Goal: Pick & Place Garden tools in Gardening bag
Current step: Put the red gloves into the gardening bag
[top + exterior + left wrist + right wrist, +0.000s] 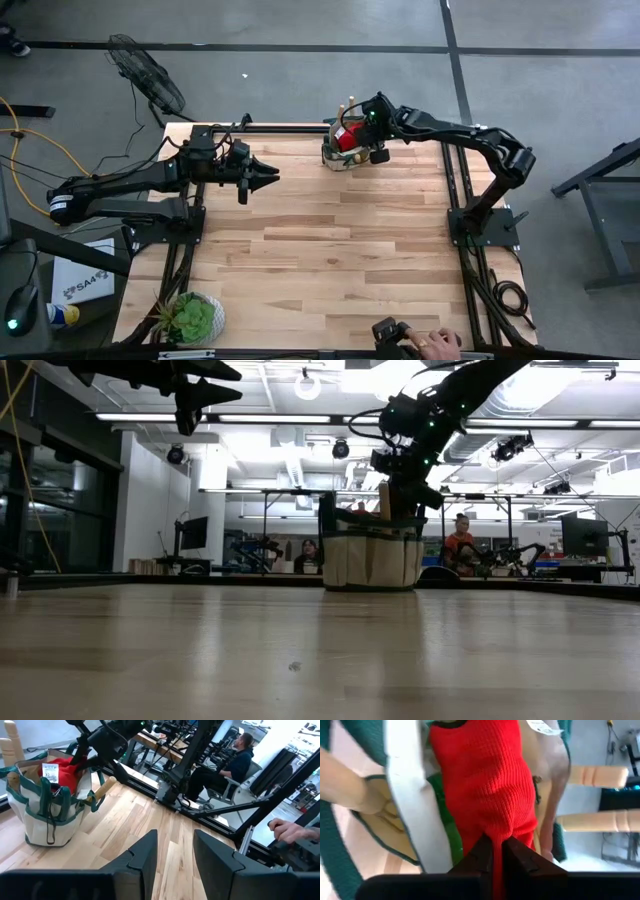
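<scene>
Over the gardening bag: the right end effector hung with its jaws pinched almost together on a fold of the red glove, whose body drooped down into the bag's mouth.
Landmark: the tan bag with green trim stood at the far edge of the worktop, toward the right arm's side.
Already in the bag: wooden handles poked up beside the glove; a wooden-handled tool leaned out of an outer pocket.
Left end effector: raised above the worktop, well apart from the bag on its left-arm side, jaws partly spread and carrying nothing.
Step in hand: by the look of it, placing the glove, with the release not yet made.
Next move: probably calls for spreading the jaws so the glove falls inside, then lifting straight up clear of the loop handles.
Away from the bag: a potted plant sat at the near corner; a person's hand showed at the near edge.
</scene>
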Robot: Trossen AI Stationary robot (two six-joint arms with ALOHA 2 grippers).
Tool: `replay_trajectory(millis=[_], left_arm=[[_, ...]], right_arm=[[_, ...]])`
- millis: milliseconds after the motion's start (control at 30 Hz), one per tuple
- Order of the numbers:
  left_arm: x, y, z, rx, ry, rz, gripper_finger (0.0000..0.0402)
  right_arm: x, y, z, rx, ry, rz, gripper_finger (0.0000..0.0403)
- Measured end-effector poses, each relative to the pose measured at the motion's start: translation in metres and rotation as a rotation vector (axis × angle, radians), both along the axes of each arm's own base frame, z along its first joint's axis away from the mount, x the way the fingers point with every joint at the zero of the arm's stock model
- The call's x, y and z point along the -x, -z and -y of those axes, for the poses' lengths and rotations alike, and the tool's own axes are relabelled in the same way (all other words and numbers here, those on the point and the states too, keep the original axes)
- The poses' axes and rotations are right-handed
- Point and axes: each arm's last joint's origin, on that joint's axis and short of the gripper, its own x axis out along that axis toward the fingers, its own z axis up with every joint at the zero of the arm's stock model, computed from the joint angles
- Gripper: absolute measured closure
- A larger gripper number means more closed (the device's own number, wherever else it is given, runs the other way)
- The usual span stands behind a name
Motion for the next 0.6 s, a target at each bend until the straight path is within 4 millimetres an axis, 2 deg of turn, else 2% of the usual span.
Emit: replay_trajectory(millis=[300, 600], left_arm=[[0.0, 0.0, 0.0, 0.0, 0.002, -0.002, 0.0278], [0.001, -0.001, 0.0, -0.008, 0.003, 0.003, 0.0278]], right_arm=[[0.005, -0.02, -0.004, 0.011, 0.083, 0.107, 0.032], [0.01, -0.042, -0.017, -0.026, 0.143, 0.229, 0.0203]])
